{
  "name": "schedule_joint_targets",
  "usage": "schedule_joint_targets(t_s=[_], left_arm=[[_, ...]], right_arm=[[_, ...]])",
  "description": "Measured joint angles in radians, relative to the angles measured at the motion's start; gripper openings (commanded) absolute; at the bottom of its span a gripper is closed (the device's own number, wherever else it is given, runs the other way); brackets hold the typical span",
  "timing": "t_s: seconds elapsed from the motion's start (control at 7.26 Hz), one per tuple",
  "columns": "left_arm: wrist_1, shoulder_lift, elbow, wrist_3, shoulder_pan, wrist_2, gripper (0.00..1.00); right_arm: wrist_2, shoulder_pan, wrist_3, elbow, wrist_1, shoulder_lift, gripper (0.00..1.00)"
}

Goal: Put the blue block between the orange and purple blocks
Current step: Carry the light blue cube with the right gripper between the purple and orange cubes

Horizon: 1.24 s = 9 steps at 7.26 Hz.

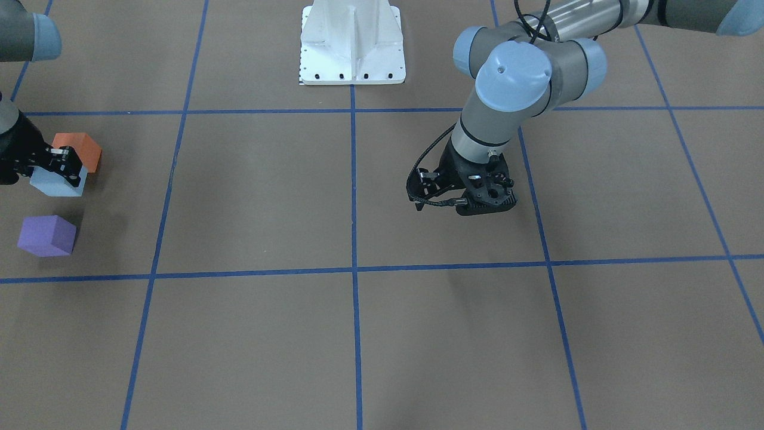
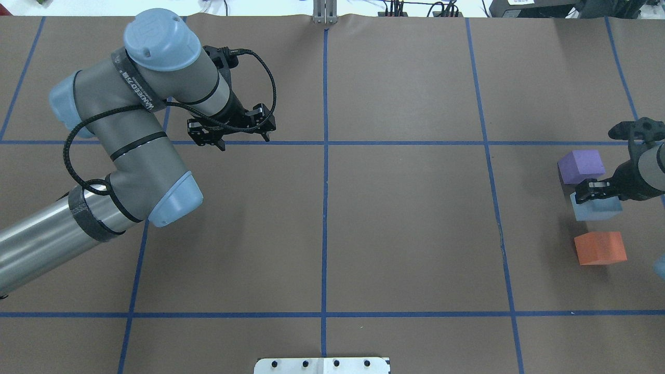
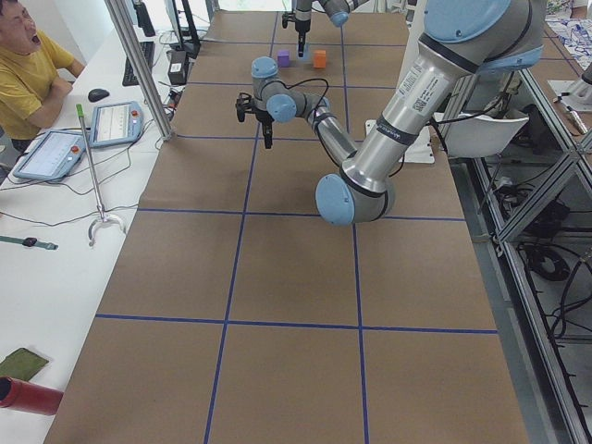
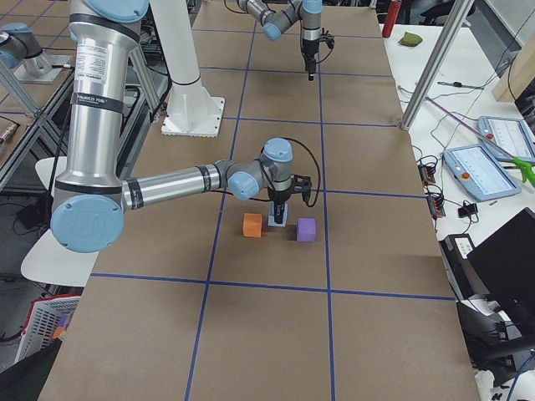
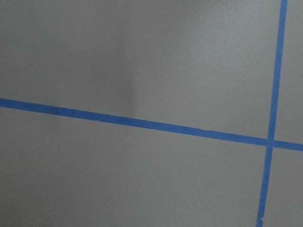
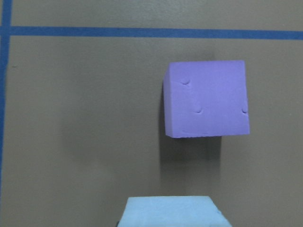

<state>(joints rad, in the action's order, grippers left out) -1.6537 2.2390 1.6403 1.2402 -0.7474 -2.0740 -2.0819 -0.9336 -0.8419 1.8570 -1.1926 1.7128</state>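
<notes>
The blue block (image 2: 597, 212) is found in line between the purple block (image 2: 581, 166) and the orange block (image 2: 600, 248), near both and touching neither. The right gripper (image 2: 597, 191) is positioned over its top, with the fingers pinching it on two sides. The block is held above the table. The left gripper (image 2: 245, 143) is held well apart from the blocks, its fingers spread and holding nothing, above a blue tape line (image 5: 142, 124)
</notes>
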Motion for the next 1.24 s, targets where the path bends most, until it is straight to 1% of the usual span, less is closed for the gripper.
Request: schedule_joint_targets(t_s=[0.41,0.55,0.83,0.96,1.24], left_arm=[[0.0,-0.005,0.001,0.001,0.001,0.0,1.0],[0.0,-0.006,0.002,0.002,0.001,0.0,1.0],[0.0,-0.007,0.002,0.002,0.002,0.0,1.0],[0.0,-0.007,0.002,0.002,0.002,0.001,1.0],[0.0,-0.007,0.003,0.003,0.002,0.003,1.0]], right_arm=[[0.003,0.002,0.007,-0.048,0.008,-0.012,0.0],[0.004,0.002,0.009,-0.074,0.028,-0.021,0.0],[0.001,0.002,0.003,-0.153,0.123,-0.041,0.0],[-0.001,0.002,-0.001,-0.172,0.153,-0.046,0.0],[-0.004,0.0,-0.003,-0.18,0.17,-0.042,0.0]])
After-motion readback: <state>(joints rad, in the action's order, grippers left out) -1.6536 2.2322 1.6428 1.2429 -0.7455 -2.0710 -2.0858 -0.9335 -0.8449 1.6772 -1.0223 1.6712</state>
